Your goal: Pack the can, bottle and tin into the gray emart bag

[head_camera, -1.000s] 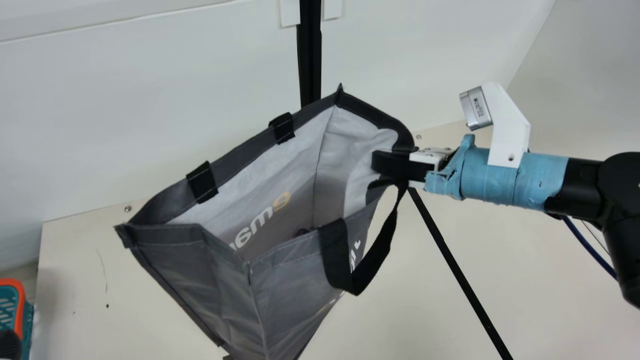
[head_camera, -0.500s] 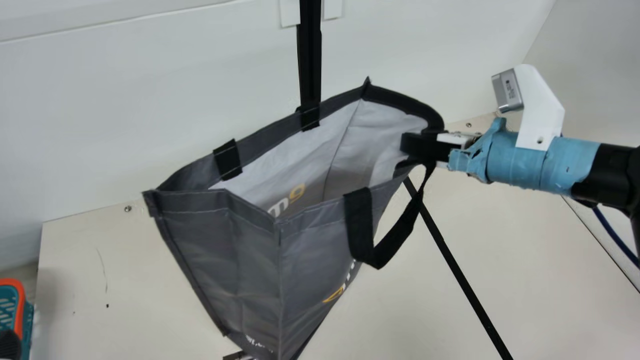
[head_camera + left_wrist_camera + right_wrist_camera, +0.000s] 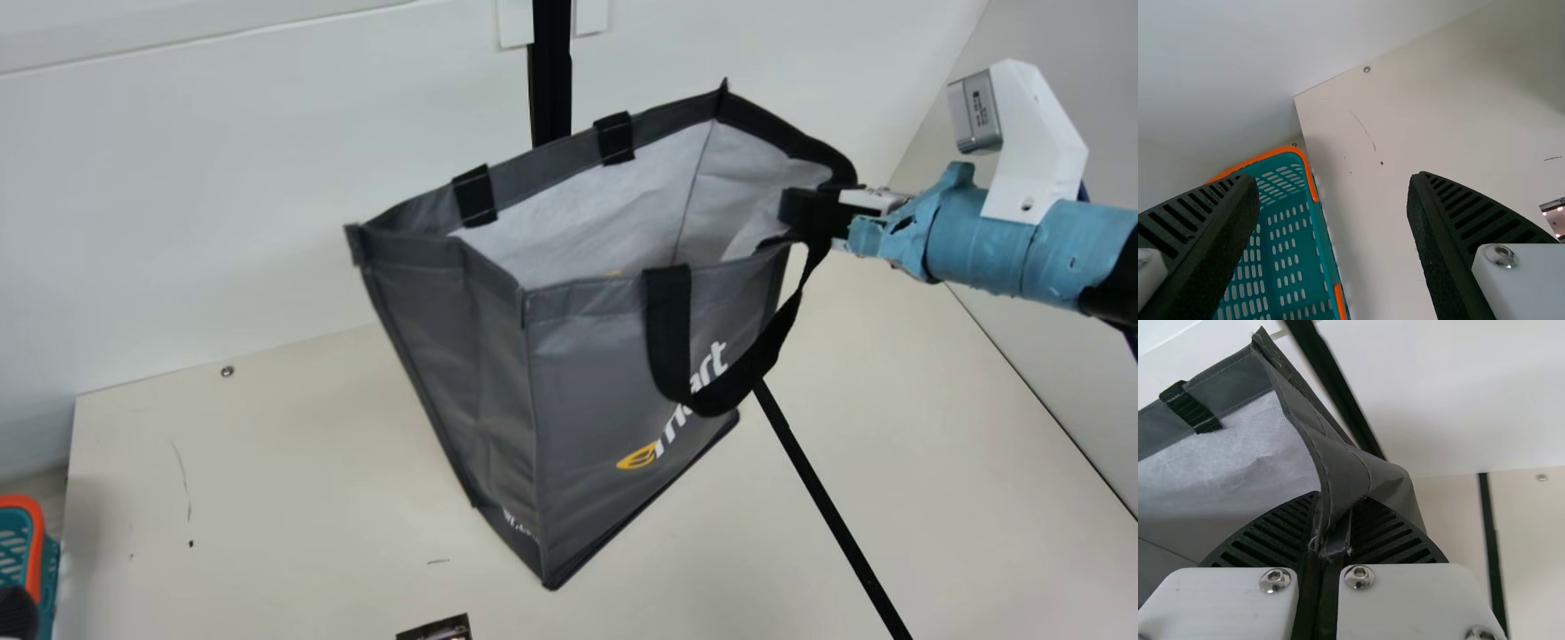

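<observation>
Gray bag [image 3: 587,382] pinched in right end effector [image 3: 802,212].

The bag [image 3: 587,373] hides its inner floor, and the main view's left edge crops the basket [image 3: 36,533].

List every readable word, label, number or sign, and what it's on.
"emart": gray bag, partly covered by the handle.
White print low on the bag's narrow side: too small to read.
Yellow print inside the bag: mostly hidden, unreadable.
Label on the right arm's wrist camera: too small to read.
</observation>
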